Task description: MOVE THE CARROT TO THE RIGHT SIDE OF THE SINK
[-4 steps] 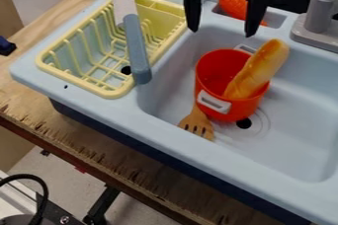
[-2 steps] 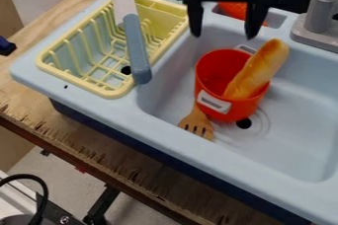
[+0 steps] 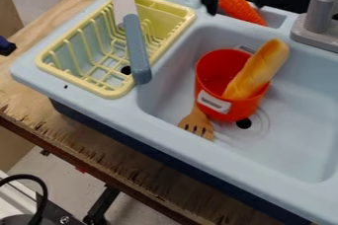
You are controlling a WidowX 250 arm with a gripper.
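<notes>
The carrot is orange with a ridged surface. It lies at the recess in the far rim of the sink, slanting from far left to near right. The sink is pale blue, with a rounded basin.

One high camera view, aslant and downward (fairly close, too), onto the sink and yellow rack.

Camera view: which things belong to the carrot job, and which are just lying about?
Part of the job:
- carrot
- sink

Just lying about:
- red pot
- bread
- brown slotted utensil
- yellow dish rack
- grey-handled knife
</notes>
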